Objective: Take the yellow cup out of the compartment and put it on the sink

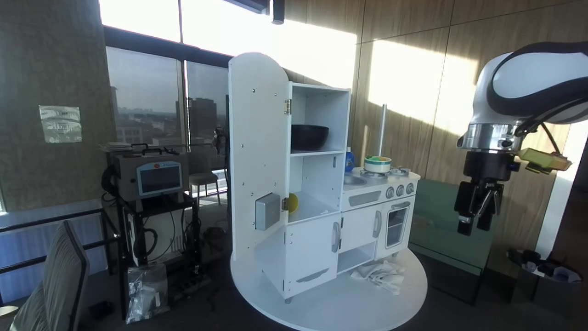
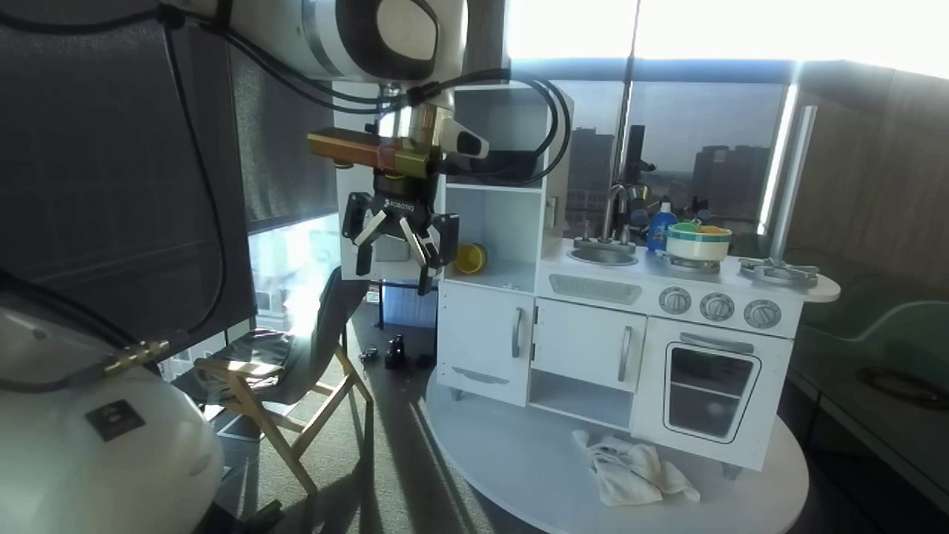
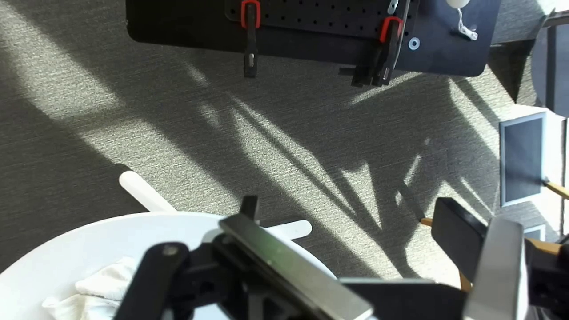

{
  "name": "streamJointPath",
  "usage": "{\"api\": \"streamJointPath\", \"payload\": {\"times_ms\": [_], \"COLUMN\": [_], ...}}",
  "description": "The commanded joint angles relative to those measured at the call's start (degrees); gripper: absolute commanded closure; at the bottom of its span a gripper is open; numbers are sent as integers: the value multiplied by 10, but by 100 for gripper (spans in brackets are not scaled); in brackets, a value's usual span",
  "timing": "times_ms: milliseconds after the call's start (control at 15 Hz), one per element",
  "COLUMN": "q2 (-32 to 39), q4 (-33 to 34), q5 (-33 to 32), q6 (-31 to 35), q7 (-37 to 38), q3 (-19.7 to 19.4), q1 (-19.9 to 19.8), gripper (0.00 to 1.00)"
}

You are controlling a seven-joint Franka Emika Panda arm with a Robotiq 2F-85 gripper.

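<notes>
The yellow cup (image 1: 293, 202) (image 2: 471, 258) is in the lower open compartment (image 1: 317, 207) (image 2: 513, 273) of the tall white toy-kitchen cabinet. It appears to lie on its side at the compartment's left, with its mouth facing out in an exterior view. In an exterior view a hinge and door edge hide part of it. The grey sink (image 1: 355, 180) (image 2: 604, 256) is set in the counter right of that cabinet. My gripper (image 1: 474, 225) (image 2: 394, 274) (image 3: 351, 218) is open and empty, pointing down in the air, apart from the cup. Cup and sink are out of the wrist view.
The tall cabinet door (image 1: 259, 161) stands open. A black bowl (image 1: 310, 137) is on the upper shelf. A faucet (image 2: 612, 211), a blue bottle (image 2: 661, 227) and a pot (image 2: 698, 242) on the stove stand by the sink. A white cloth (image 2: 630, 469) lies on the round base.
</notes>
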Motion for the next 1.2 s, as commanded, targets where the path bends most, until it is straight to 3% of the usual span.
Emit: {"api": "streamJointPath", "payload": {"times_ms": [0,400,1133], "q2": [42,184,356], "q4": [5,62,172], "q5": [-6,6,34], "q6": [44,226,415], "q7": [0,17,29], "q3": [7,14,69], "q1": [1,1,27], "gripper": [0,0,0]}}
